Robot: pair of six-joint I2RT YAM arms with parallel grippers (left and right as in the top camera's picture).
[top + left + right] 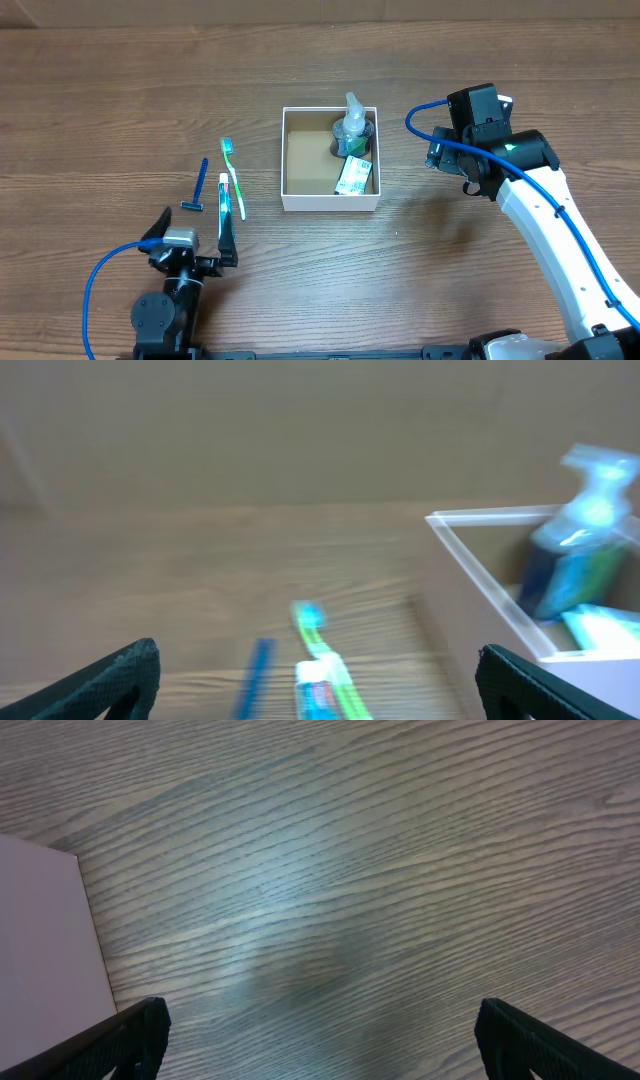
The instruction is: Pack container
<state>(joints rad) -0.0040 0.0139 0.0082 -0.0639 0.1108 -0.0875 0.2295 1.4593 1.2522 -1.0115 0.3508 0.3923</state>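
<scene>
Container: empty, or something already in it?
Partly filled. A spray bottle and a green-and-white packet sit at the right side of the container; its left half shows bare brown floor.

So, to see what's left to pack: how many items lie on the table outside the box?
3, all left of the container: a blue razor farthest left, a green toothbrush nearest the box, a blue-and-white tube between them. None seems hidden.

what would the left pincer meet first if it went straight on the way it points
Most likely nothing on the table: it points nearly level and would pass over the green-and-white toothbrush; the blur leaves depth unsure.
</scene>
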